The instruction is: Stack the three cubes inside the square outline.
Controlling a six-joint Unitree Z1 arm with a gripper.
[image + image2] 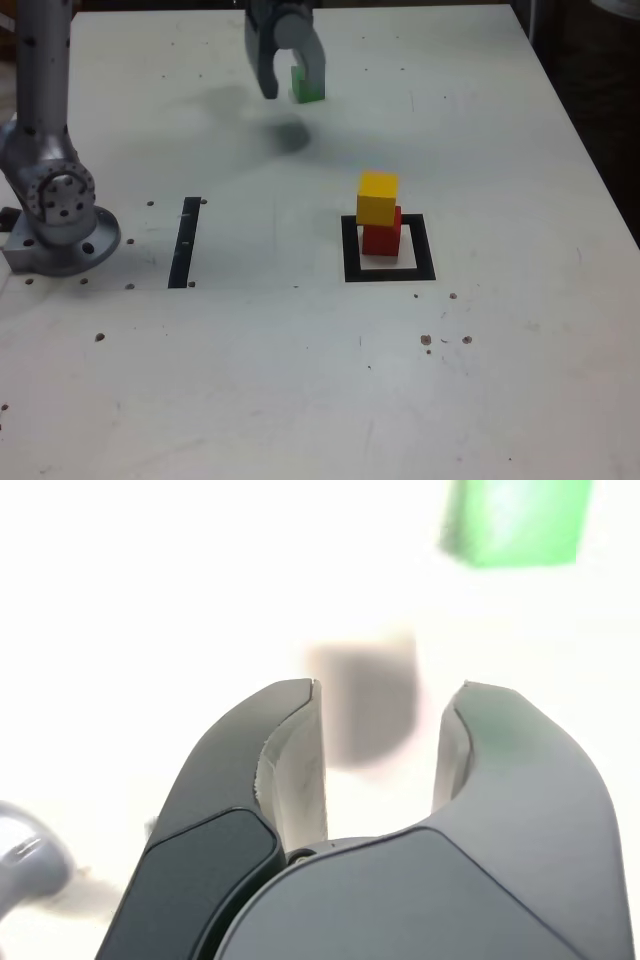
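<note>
In the exterior view a yellow cube (377, 197) sits on a red cube (382, 239), shifted slightly toward that view's left. The red cube stands inside the square outline (390, 272) of black tape. The green cube (308, 88) lies on the table near the far edge. My gripper (292, 87) hangs near it, open, and one finger hides part of the cube. In the wrist view the gripper (388, 687) is open with nothing between its fingers. There the green cube (515, 520) lies ahead of the fingertips and off to one side, apart from them.
The arm's grey base (58, 215) stands at the exterior view's left. A thin black tape strip (185, 243) lies between it and the outline. The white table (300, 380) has small screw holes, and its right edge borders a dark floor (600, 90).
</note>
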